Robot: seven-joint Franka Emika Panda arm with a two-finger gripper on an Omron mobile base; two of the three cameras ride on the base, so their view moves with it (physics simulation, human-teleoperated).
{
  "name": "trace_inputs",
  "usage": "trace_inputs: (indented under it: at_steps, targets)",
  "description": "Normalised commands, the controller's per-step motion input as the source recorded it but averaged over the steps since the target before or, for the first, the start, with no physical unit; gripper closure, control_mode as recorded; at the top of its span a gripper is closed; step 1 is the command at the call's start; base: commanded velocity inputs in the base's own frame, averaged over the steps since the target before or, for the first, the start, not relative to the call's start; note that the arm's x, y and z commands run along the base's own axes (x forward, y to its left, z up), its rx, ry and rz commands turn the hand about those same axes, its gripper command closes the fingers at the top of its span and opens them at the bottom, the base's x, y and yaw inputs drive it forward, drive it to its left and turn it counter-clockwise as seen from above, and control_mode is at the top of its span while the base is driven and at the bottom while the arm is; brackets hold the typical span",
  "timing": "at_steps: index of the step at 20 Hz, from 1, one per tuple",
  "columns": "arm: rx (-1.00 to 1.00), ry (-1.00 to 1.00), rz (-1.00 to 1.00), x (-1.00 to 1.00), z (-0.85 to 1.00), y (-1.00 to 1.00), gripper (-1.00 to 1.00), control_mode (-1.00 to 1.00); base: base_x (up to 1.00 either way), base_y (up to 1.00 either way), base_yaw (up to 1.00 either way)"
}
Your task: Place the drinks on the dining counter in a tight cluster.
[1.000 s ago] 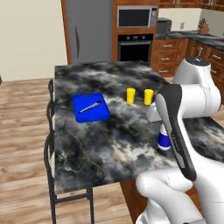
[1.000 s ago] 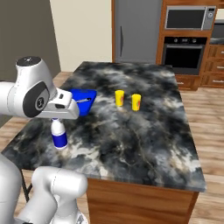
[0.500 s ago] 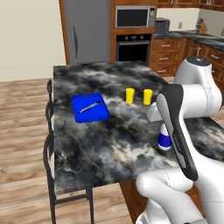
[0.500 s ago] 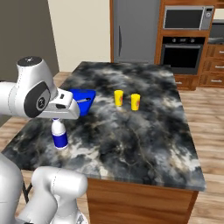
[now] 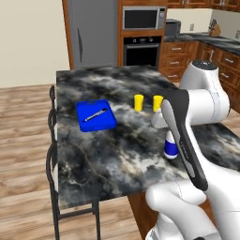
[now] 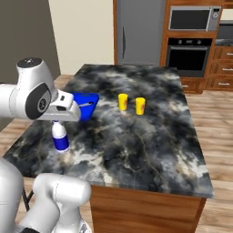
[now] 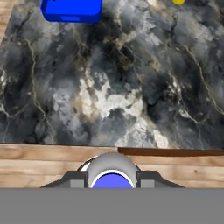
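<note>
The arm (image 5: 206, 101) is glossy white, built of rounded, bulbous shells with a domed cap at the top joint. A long dark grey strip runs down one link, and dark bands mark the joints. The tool (image 7: 112, 177) has small dark grey squared tips

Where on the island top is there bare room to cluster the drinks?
The dining counter is mostly bare. The widest free patch runs from the white bottle in the claw, at the near edge, to the right edge, below the yellow cups. The far end is also free. The blue tray and cups crowd the middle.
</note>
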Motion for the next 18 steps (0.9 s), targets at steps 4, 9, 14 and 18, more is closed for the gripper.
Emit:
trace_inputs:
  at_steps: [4,9,14,18]
  targets:
    - [0.00,0.02,0.00,0.80,0.00,0.52,1.00,-1.00,0.00,0.00,0.00]
    - [0.00,0.00,0.00,0.67,-0.09,0.14,1.00,-1.00,0.00,0.00,0.00]
    - [0.00,0.06,0.00,0.56,-0.33,0.00,1.00,-1.00,0.00,0.00,0.00]
    - [0.00,0.12,0.00,0.29,-0.64,0.00,1.00,-1.00,0.00,0.00,0.00]
